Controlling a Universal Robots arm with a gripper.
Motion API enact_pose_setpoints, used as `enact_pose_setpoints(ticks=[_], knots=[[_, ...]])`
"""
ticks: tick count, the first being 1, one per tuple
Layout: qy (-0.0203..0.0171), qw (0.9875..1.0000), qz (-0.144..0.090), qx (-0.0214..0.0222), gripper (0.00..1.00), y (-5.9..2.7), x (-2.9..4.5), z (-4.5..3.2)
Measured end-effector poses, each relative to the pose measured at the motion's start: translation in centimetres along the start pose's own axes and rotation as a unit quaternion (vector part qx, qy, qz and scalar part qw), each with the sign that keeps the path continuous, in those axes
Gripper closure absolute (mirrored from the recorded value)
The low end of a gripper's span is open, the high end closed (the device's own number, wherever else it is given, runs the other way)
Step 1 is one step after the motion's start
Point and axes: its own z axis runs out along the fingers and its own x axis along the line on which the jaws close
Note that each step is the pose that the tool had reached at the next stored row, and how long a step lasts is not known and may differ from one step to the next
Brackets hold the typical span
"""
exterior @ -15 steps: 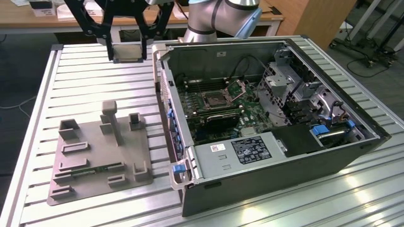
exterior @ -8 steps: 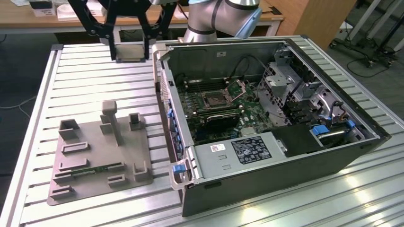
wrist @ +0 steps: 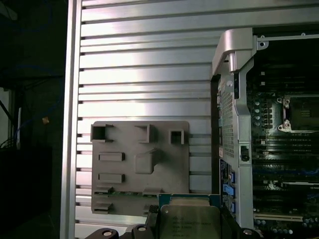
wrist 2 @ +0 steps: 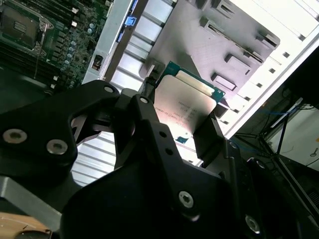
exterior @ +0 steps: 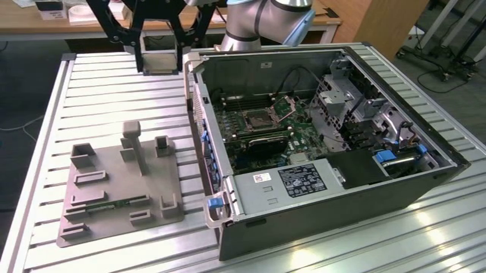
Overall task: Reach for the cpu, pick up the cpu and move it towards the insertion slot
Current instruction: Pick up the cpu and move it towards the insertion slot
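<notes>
- We see a ribbed aluminium bench [exterior: 114,91] that carries everything, its slats running across under both the case and the tray in the exterior view.
- On the exterior view's right stands an open computer case [exterior: 326,216], its side panel off so we look down onto the green circuit board [exterior: 243,128].
- On the exterior view's left, well apart from the case's inside but just beside its wall, lies a flat grey fixture tray [exterior: 114,193] with raised blocks and shallow pockets; we see the same tray in the first wrist view [wrist: 139,159].
- The arm [exterior: 258,23] rises at the far edge of the bench, and its black linkage holds the gripper [exterior: 159,60] above the bench, beyond the tray and beside the case's far corner.
- The insertion slot [exterior: 256,120] sits on the board, dark in the centre inside a shiny frame, with its hinged bracket [exterior: 288,105] tilted up beside it; in the first wrist view the slot [wrist: 299,114] shows inside the case.
- The cpu [wrist 2: 184,107] is off the tray and up in the air, and the jaws are clenched on its opposite edges, one black finger [wrist 2: 209,137] pressed on either side.
- In the first wrist view the cpu [wrist: 189,219] hangs over the near edge of the tray, outside the case and well apart from the slot.
</notes>
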Motion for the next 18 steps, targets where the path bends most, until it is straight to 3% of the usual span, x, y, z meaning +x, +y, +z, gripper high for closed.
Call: enact_pose_setpoints(ticks=[18], knots=[[0.0, 1.0, 0.0, 0.0, 0.45, 0.01, -0.94, -0.05]])
